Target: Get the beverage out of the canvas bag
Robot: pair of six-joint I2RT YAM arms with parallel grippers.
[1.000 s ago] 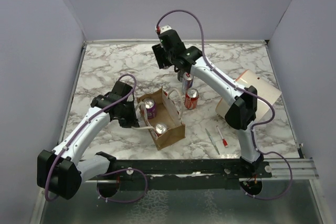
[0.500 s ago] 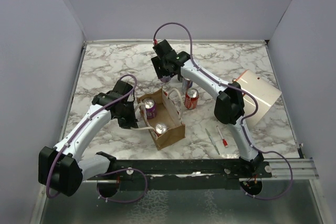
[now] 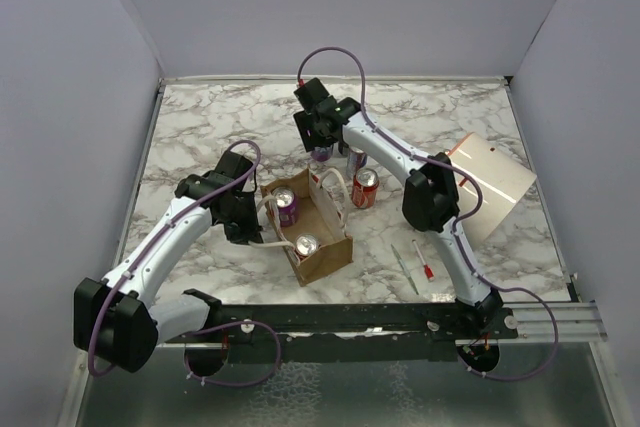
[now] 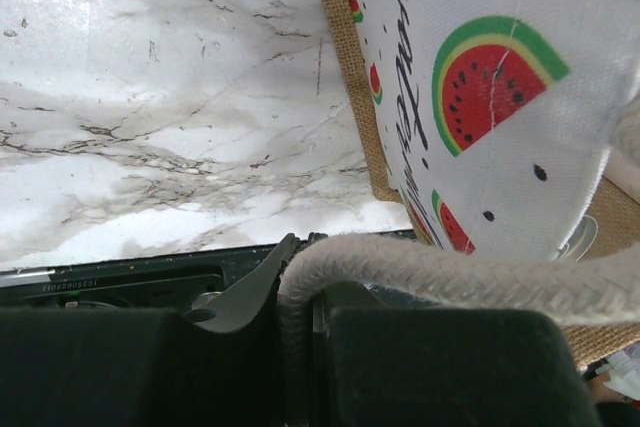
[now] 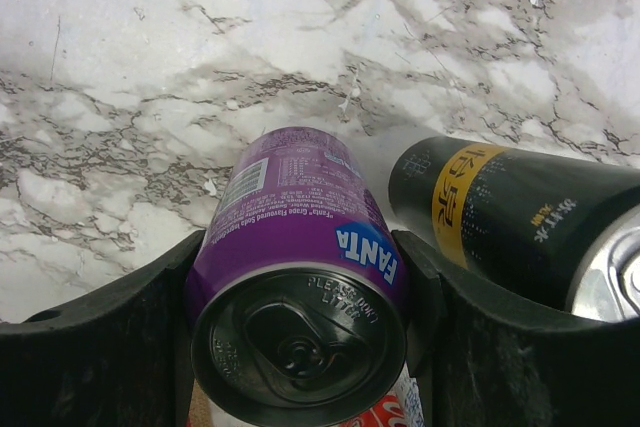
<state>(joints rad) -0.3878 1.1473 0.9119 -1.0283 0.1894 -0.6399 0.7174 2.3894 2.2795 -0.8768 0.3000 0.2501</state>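
One purple can (image 5: 300, 277) (in right claw (image 3: 321, 147)) has dropped toward table (image 3: 220, 127).

purple can (image 5: 300, 237): FANTA on side, PLEASE DON'T LITTER on top | black can (image 5: 520, 212): yellow label reads 怡泉

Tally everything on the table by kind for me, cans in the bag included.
Cans: 6, a purple can and a silver-topped can in the canvas bag, a red can, a silver-blue can, a black can, a purple Fanta can in the right gripper
Bags: 1, handle in the left gripper
Pens: 2, a plain pen and a red-tipped pen
Cream cylinder: 1
Total: 10
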